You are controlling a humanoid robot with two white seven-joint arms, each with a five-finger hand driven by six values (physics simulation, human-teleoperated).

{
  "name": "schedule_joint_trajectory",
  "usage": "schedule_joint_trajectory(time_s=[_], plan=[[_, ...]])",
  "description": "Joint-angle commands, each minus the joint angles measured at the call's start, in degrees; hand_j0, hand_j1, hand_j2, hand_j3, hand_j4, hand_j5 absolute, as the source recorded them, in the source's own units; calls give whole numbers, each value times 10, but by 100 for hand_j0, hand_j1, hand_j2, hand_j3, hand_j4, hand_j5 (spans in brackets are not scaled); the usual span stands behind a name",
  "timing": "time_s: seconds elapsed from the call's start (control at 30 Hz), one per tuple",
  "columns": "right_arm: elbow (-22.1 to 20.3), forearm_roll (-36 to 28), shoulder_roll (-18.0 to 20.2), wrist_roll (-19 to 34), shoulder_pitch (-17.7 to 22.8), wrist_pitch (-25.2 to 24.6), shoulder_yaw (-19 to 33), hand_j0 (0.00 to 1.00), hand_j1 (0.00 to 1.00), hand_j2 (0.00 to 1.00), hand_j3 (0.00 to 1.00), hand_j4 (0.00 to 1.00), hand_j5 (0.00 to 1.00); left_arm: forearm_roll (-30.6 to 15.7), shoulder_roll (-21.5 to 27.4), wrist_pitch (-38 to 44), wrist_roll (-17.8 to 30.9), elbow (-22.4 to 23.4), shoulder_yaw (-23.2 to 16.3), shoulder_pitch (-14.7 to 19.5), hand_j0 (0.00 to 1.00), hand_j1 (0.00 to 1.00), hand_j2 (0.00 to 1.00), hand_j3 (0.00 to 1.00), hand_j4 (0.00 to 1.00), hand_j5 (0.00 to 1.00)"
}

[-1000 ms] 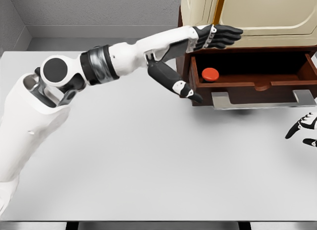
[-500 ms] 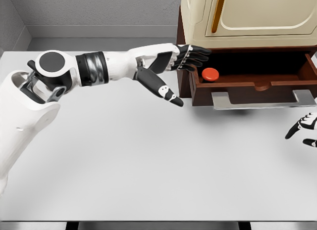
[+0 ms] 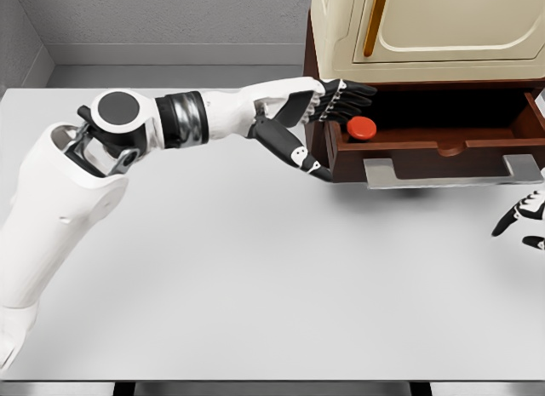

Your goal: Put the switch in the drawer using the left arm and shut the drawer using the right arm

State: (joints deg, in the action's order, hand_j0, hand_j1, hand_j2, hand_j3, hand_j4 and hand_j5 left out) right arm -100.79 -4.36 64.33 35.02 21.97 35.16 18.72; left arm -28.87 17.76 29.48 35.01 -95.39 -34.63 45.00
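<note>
A red round switch (image 3: pixel 361 128) lies inside the open brown drawer (image 3: pixel 426 149), at its left end. My left hand (image 3: pixel 336 102) hovers at the drawer's left corner, just left of the switch, fingers spread and holding nothing; its thumb (image 3: pixel 300 153) points down along the drawer's front corner. The drawer stands pulled out with a grey handle (image 3: pixel 451 170) across its front. Only the fingertips of my right hand (image 3: pixel 524 221) show at the right edge, below the drawer's right end, spread and holding nothing.
A cream cabinet (image 3: pixel 426 30) sits on top of the drawer unit at the back right. The white table (image 3: pixel 255 268) stretches across the foreground. A grey wall runs behind the table.
My left hand pulled back out of the drawer to the left and down, then edged slightly right again. The switch stays in the drawer. The right hand has not moved.
</note>
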Motion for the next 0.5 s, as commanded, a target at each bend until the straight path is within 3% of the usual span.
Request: schedule_joint_trajectory(time_s=[0.0,0.47], plan=[[0,-6,8,0,-1,-2,4,58,58,58,58,58,58,-2,-2,0,0,15,0,0,100,100,100,100,100,100],[0,-14,11,0,-1,-2,18,58,58,58,58,58,58,21,-47,-1,0,34,-2,-1,100,100,100,100,100,100]])
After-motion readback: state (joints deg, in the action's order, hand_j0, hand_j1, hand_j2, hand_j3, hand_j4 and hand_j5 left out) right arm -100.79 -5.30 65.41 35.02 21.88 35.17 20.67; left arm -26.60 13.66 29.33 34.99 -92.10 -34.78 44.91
